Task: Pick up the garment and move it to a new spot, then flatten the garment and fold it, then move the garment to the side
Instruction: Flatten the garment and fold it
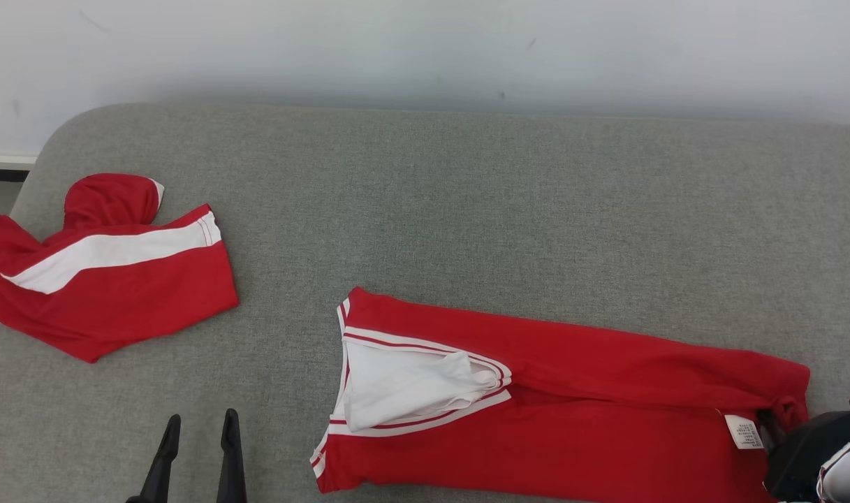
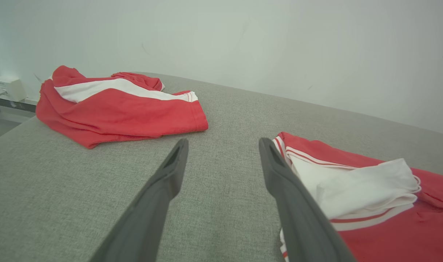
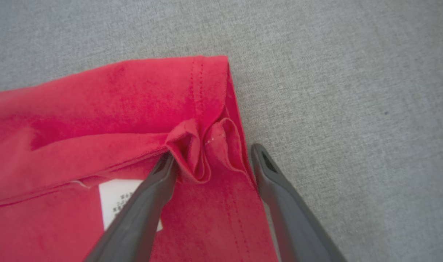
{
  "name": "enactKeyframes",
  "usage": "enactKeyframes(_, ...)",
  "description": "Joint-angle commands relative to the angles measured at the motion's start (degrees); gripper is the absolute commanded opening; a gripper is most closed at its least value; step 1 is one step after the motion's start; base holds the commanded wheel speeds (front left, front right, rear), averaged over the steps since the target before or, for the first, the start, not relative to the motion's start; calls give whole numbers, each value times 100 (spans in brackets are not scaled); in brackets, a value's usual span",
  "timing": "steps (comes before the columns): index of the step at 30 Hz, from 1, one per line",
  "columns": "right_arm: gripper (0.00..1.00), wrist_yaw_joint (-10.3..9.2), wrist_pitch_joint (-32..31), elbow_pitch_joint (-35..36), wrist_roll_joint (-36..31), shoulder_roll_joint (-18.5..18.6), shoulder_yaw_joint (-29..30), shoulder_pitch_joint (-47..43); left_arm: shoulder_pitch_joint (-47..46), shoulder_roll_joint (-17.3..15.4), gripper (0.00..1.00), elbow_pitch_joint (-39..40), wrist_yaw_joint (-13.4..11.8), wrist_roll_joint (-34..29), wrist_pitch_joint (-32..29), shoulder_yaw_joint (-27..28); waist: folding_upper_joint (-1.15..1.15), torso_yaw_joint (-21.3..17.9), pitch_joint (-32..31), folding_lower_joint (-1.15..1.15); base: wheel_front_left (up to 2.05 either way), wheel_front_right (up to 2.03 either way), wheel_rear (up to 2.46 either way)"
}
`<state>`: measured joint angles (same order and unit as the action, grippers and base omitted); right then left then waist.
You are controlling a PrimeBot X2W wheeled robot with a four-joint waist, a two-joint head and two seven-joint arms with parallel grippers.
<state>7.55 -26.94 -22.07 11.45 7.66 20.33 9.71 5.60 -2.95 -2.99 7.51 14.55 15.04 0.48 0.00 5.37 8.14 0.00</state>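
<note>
The garment [image 1: 571, 391] is red with white striped trim and a white inner lining at its neck end. It lies long and flat across the grey padded surface [image 1: 466, 209]. My right gripper [image 3: 214, 156] stands open at the garment's [image 3: 97, 120] right hem corner. A small bunched fold of red cloth sits between its fingers, close to the white care label [image 3: 115, 198]. My left gripper [image 2: 224, 145] is open over bare grey surface, just left of the garment's [image 2: 388, 225] neck end, with nothing between its fingers. In the head view the left gripper [image 1: 200, 426] shows at the bottom left.
A second red garment with a white band [image 1: 110, 279] lies crumpled at the surface's far left, near its rounded corner. A pale wall runs behind the surface. A small white box [image 2: 8, 87] sits on the wall beyond the left edge. My right arm's dark wrist [image 1: 816, 447] covers the lower right corner.
</note>
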Motion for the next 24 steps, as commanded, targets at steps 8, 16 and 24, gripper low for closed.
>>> enactKeyframes(8, 4, -15, -203, -330, -51, -148, -40, 26, -15, -23, 100, -28, -5, 11, 17, 40, 0, 17, 5, 0, 0, 0, 0)
enactKeyframes(16, 0, -16, 40, -266, 26, -41, -101, 110, 93, -44, 100, 22, -5, 73, 17, 69, 0, -87, -68, 0, 0, 0, 0)
enactKeyframes(24, 0, -16, 406, -26, -36, 171, 165, 195, 239, -63, 100, 96, -5, 114, 17, 123, 0, -267, -142, 0, 0, 0, 0)
